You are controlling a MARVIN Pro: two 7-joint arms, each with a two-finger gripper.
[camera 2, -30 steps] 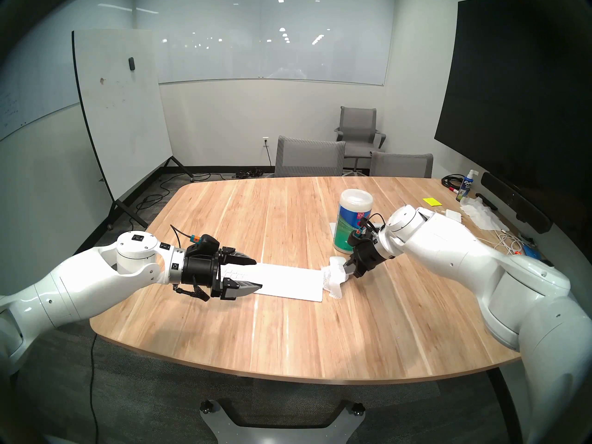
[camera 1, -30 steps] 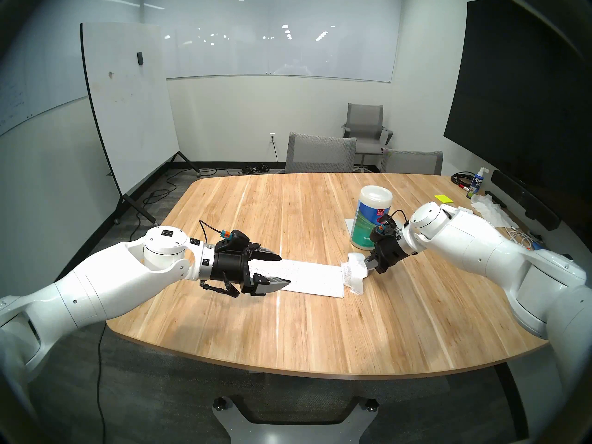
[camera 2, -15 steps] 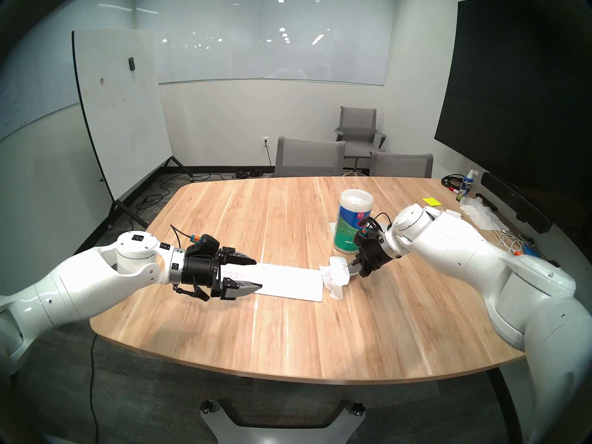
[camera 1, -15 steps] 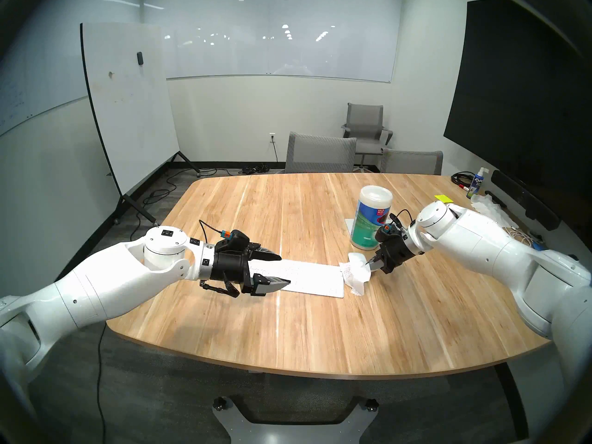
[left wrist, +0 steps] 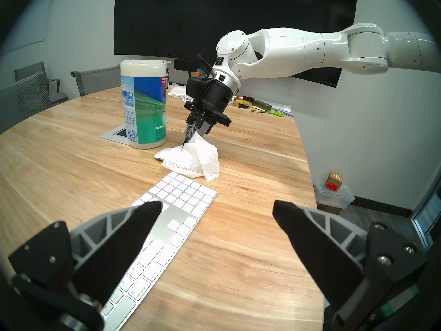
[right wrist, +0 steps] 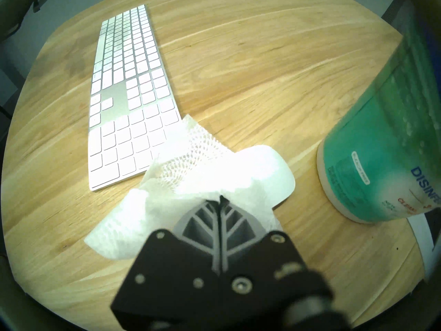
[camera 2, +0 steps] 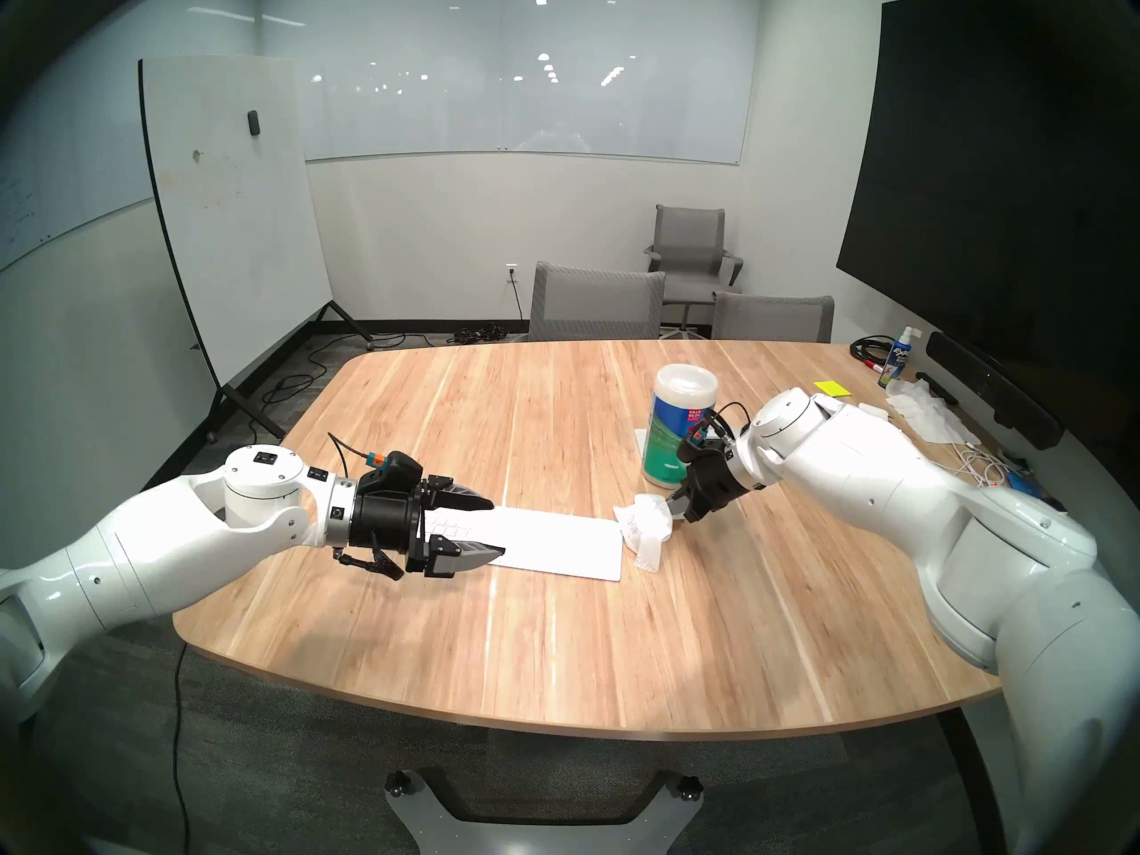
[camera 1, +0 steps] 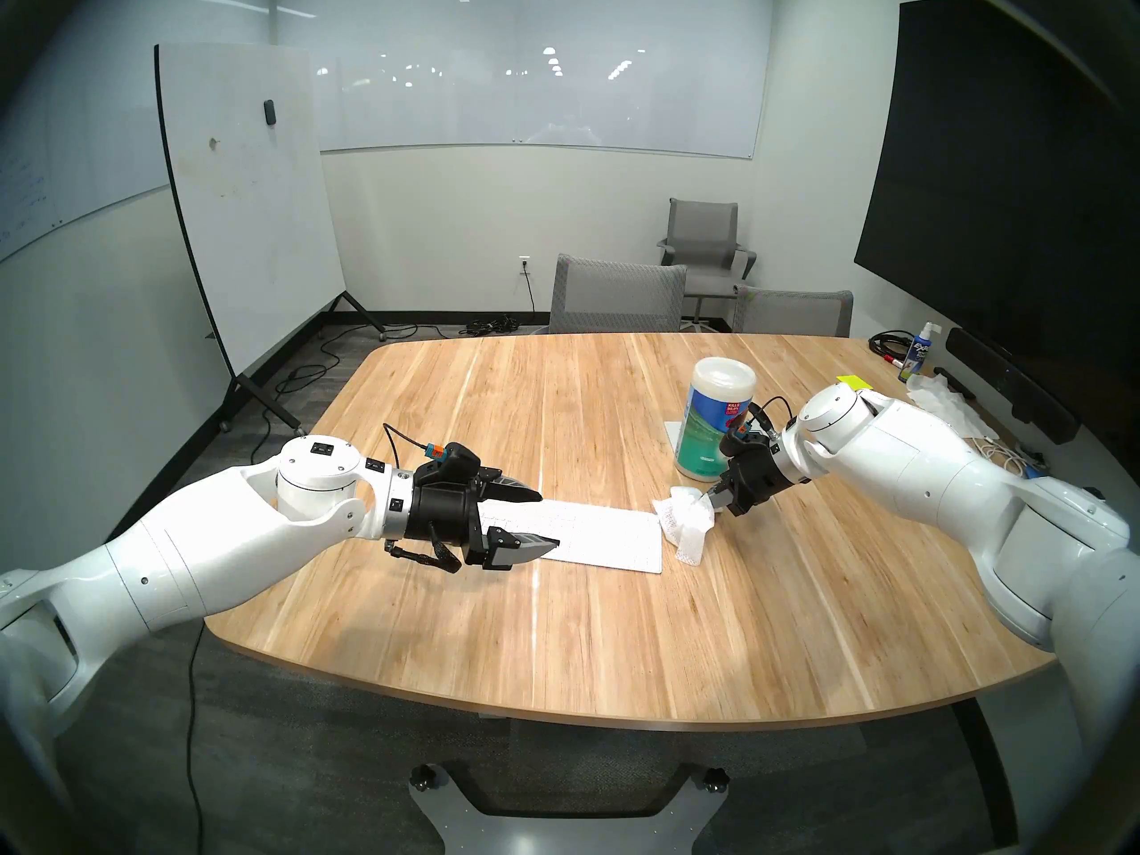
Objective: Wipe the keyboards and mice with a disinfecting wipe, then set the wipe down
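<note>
Right gripper [right wrist: 220, 199] pinched on rumpled wipe [right wrist: 167, 204] draped over mouse [right wrist: 274, 173], right of keyboard [right wrist: 128, 72]. Left gripper [left wrist: 217, 213] spread wide, empty, above keyboard's left end.

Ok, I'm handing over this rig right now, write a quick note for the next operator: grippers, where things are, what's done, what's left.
Right gripper: shut on the disinfecting wipe, which is draped over the mouse just off the keyboard's number-pad end.
Left gripper: open, empty, hovering above the other end of the keyboard.
Wipes canister: upright on the table, beside the mouse.
Done: wipe is out and on the mouse; whether the keyboard has been wiped can't be told from the views.
Left: finish the mouse, confirm the keyboard, then set the wipe down on the table.
</note>
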